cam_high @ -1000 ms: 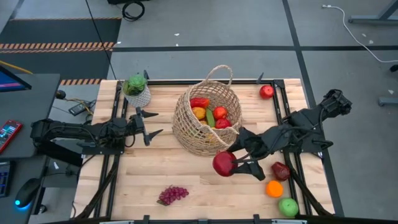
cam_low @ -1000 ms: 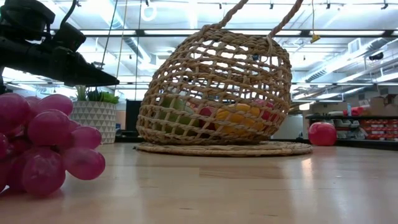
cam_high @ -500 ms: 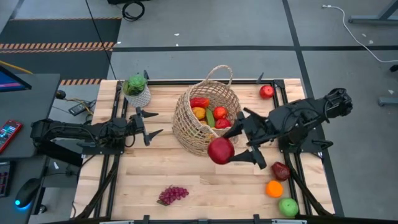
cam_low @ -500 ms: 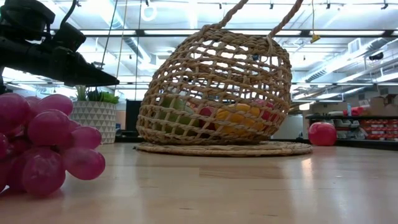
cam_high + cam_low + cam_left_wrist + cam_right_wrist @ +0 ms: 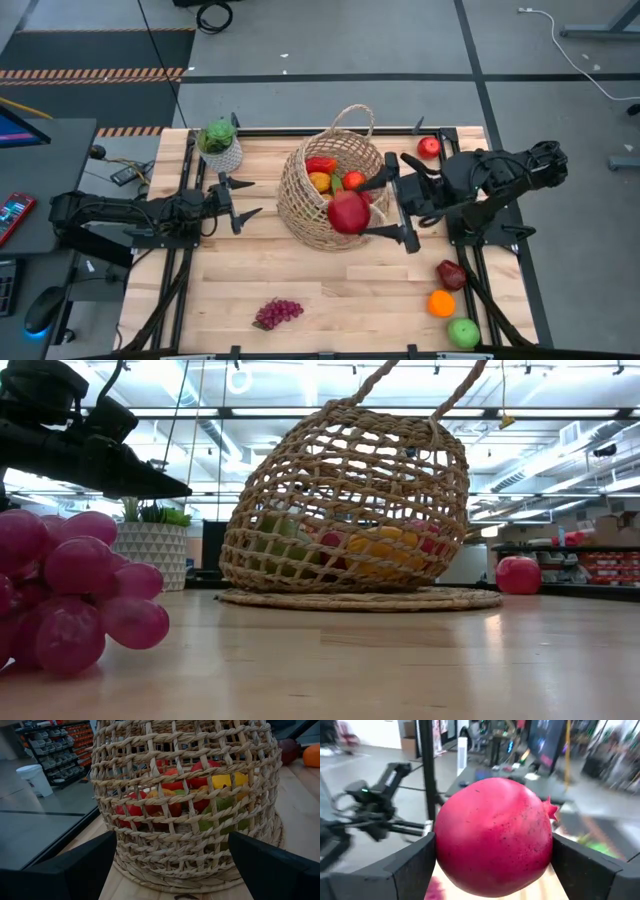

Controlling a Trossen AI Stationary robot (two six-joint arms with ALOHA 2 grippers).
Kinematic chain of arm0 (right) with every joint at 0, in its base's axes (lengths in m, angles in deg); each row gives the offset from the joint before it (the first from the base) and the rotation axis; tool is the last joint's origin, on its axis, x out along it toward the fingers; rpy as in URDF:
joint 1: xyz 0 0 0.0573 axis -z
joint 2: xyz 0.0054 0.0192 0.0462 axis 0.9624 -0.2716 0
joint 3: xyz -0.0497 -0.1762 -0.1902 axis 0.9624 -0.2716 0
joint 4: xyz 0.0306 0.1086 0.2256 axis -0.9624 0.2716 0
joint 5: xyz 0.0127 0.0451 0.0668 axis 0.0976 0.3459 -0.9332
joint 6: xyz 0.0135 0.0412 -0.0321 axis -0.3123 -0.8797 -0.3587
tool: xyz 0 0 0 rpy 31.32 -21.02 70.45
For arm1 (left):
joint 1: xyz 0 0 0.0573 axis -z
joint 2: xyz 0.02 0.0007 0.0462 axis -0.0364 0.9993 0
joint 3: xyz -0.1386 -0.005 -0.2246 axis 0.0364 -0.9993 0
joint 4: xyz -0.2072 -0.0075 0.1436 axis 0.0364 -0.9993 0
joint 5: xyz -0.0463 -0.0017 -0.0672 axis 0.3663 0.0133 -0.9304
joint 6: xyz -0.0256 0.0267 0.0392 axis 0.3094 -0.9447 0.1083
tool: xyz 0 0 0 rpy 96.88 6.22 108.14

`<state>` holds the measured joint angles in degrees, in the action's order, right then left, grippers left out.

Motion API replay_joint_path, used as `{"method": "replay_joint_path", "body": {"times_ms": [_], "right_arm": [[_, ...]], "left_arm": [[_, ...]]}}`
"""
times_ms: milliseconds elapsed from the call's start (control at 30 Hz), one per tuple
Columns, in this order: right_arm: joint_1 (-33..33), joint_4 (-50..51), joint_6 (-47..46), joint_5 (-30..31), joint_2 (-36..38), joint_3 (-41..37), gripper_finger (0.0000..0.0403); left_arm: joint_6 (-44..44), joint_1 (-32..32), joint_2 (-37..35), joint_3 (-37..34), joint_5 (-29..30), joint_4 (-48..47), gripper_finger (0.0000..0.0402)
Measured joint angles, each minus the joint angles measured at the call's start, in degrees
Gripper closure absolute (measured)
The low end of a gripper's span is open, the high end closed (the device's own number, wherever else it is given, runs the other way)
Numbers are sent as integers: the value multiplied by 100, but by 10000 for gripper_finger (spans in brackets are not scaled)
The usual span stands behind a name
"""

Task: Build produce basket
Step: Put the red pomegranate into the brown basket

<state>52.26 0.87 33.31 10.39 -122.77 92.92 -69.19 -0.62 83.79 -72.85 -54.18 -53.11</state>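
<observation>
The tan wicker basket [image 5: 300, 205] stands mid-table with red, yellow and green produce inside [image 5: 200, 782]. My right gripper [image 5: 360, 211] is shut on a red pomegranate [image 5: 347, 211], which hangs above the basket's near right rim. At the table's left, my left gripper [image 5: 252, 198] is open and points at the basket [image 5: 190, 835] with nothing between its fingers. My right gripper pinches the pomegranate between its two fingers [image 5: 410, 865], one on each opposite side [image 5: 442, 845] of the round fruit. The fingers reach in about level from the table's right. The pomegranate is lifted clear, its small crown [image 5: 551, 810] turned sideways.
A purple grape bunch [image 5: 278, 313] lies near the front edge. A dark red fruit [image 5: 451, 274], an orange [image 5: 441, 303] and a green apple [image 5: 463, 332] sit at the near right. A red apple [image 5: 428, 147] lies far right, and a potted plant [image 5: 220, 145] far left.
My right gripper has risen and carried the pomegranate toward the table's far edge and a little left, from beside the basket to above its near right rim. Its wrist has rolled on the way. The pomegranate stays held, and the basket has kept still.
</observation>
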Motion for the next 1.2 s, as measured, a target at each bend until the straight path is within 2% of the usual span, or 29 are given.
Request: {"method": "replay_joint_path", "body": {"times_ms": [300, 600, 767, 933, 1067, 1200], "right_arm": [[-146, -167, 2579, 1479, -7, 2, 39], [-262, -582, 4954, 1711, -13, 2, 38], [-278, -677, 5902, 2109, -13, 2, 38], [-275, -677, 6332, 2551, -13, 2, 38], [-176, -673, 6013, 2746, -13, 2, 38], [82, -570, 5608, 3416, -13, 2, 38]], "left_arm": [[0, 0, 1, 1, 0, 0, 11], [0, -1, 0, 0, 0, 1, 11], [0, -2, -2, 2, 0, 0, 11], [0, -2, 0, 1, 0, 1, 11], [0, 0, 1, 0, 0, 2, 11], [0, -2, 1, 2, 0, 0, 11]]}}
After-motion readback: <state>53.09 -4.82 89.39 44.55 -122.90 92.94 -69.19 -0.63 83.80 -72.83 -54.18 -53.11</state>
